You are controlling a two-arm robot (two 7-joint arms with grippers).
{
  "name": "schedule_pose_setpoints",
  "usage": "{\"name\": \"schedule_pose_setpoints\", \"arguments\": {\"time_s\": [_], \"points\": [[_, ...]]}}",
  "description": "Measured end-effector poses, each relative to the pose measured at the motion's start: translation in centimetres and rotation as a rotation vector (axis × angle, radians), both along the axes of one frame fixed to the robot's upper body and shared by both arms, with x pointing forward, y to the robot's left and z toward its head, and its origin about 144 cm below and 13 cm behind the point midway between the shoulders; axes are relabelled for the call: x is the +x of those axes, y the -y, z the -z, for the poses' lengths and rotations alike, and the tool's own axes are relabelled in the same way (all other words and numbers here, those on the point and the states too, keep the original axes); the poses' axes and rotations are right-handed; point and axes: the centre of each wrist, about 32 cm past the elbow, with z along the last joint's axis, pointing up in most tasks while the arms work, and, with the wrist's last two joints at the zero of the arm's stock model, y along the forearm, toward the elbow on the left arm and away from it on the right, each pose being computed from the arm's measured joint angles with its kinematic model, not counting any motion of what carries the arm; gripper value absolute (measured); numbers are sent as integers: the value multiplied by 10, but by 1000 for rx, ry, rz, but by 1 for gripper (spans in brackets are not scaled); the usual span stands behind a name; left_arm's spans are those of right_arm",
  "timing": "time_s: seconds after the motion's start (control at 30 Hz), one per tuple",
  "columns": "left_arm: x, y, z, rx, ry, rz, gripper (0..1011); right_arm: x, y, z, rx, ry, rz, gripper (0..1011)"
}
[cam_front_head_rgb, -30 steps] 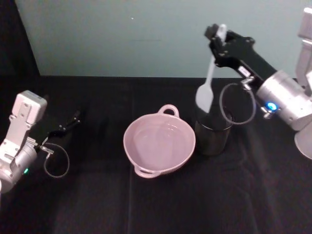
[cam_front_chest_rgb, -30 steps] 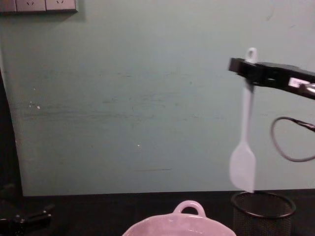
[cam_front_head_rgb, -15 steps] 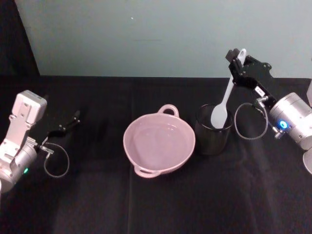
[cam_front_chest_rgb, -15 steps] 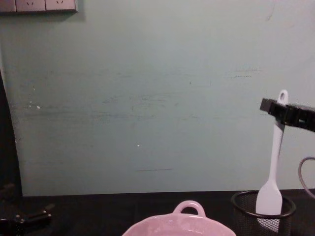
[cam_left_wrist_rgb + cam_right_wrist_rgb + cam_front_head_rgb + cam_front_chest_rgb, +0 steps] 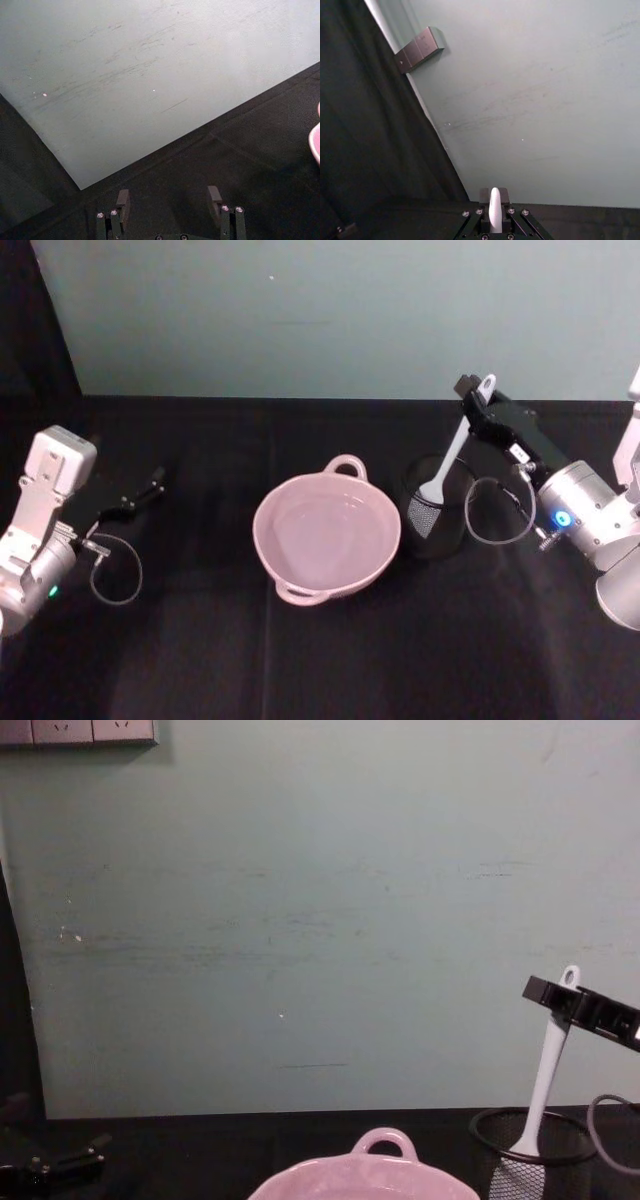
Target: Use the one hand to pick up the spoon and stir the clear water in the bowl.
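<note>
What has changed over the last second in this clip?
The right gripper, shut on the long white plastic spoon, moved rightward and down, lowering the spoon's head into the black wire-mesh cup; it hung above the cup before. The pale pink wavy-rimmed bowl and the left gripper, parked at the table's left, stayed put.

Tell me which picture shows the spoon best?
The head view: the whole spoon shows, its head down in the mesh cup, the right gripper holding its handle. The chest view shows handle and cup side-on; the right wrist view, just the handle end.
</note>
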Motion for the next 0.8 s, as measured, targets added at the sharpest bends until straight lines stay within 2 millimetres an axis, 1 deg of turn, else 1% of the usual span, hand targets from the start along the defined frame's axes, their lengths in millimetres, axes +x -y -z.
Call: {"name": "schedule_pose_setpoints", "arguments": {"time_s": [0.33, 0.73, 0.77, 0.8], "points": [[0, 0, 0, 0, 0, 0, 1011, 1, 1, 14, 88, -69, 15, 112], [0, 0, 0, 0, 0, 0, 1011, -1, 7, 26, 153, -120, 42, 111], [0, 0, 0, 0, 0, 0, 1011, -1, 8, 27, 159, -122, 45, 114], [0, 0, 0, 0, 0, 0, 1011, -1, 8, 28, 163, -123, 48, 146]]}}
